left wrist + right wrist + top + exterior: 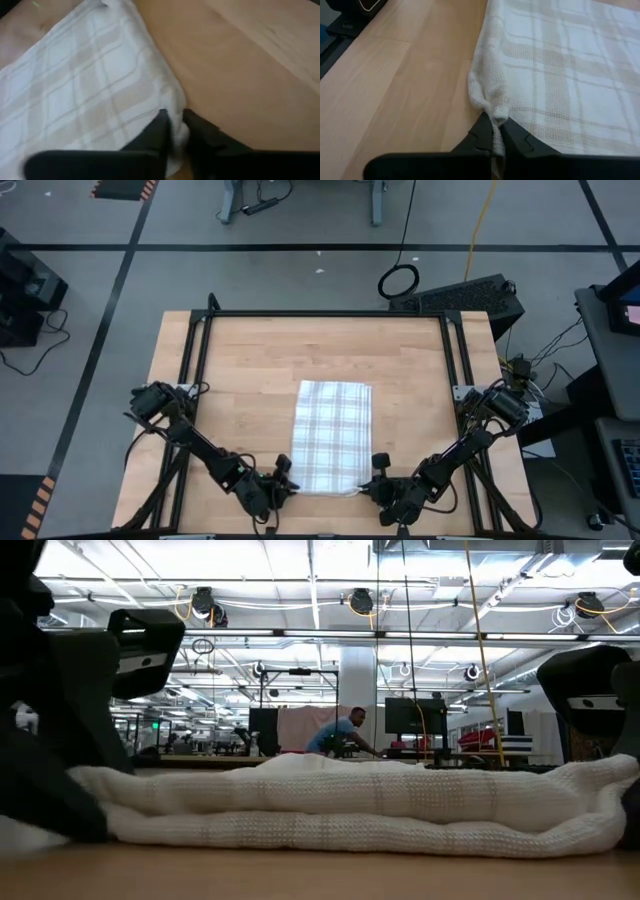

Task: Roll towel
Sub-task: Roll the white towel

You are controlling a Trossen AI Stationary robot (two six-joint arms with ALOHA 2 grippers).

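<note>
I am pinching the towel [334, 436] at its near edge, one corner between each pair of fingers. The right fingers [496, 136] are clamped tight on a bunched corner of cloth. The left fingers [174, 131] are closing on the other corner, cloth between them, a slim gap showing. The towel is lying folded and flat on the desk [250, 360], stretching away from both sets of fingers. I judge this as the start of the roll: edge gripped, nothing turned over yet. Next I am needing both corners lifted evenly and curled forward over the cloth beyond the fingertips, keeping the edge straight.
</note>
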